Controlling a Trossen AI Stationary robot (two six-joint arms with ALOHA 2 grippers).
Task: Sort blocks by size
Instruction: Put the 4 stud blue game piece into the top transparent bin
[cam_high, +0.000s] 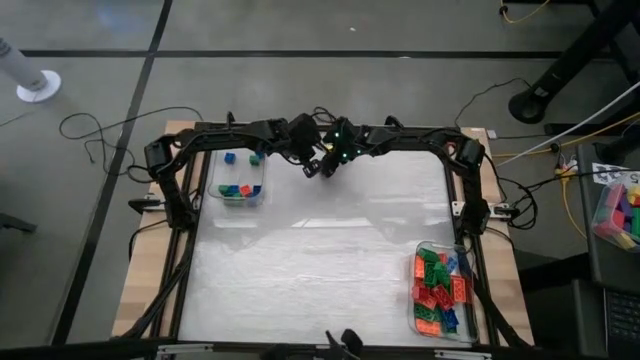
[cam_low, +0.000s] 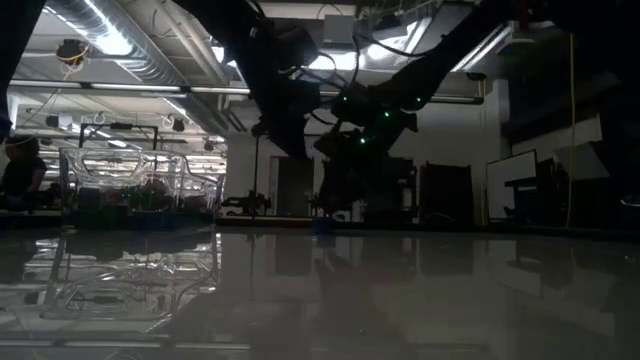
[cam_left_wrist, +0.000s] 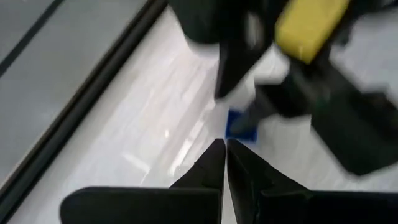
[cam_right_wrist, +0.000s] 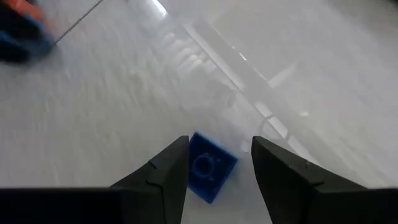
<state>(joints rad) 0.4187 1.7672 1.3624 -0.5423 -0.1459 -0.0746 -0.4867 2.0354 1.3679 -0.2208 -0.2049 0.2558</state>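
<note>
A small blue block (cam_right_wrist: 208, 167) lies flat on the white table near its far edge, between the two spread fingers of my right gripper (cam_right_wrist: 219, 158), which slants down at it. The left wrist view shows the same block (cam_left_wrist: 241, 124) just ahead of my left gripper (cam_left_wrist: 225, 149), which is shut and holds nothing. In the high view both grippers meet at the far middle, left (cam_high: 312, 168) and right (cam_high: 328, 168). In the low view the block (cam_low: 322, 226) sits under the dark arms. My right gripper has one finger (cam_right_wrist: 171, 165) close against the blue block's side (cam_right_wrist: 193, 163), and the other finger stands clear of it. Whether the near finger touches the block, I cannot tell. The block rests on the table.
A clear tray (cam_high: 216, 172) at the far left holds a few small blue, green and red blocks. Another clear tray (cam_high: 418, 262) at the near right holds several larger red, green and blue blocks. A bin of coloured blocks (cam_high: 618, 212) stands off the table's right side.
</note>
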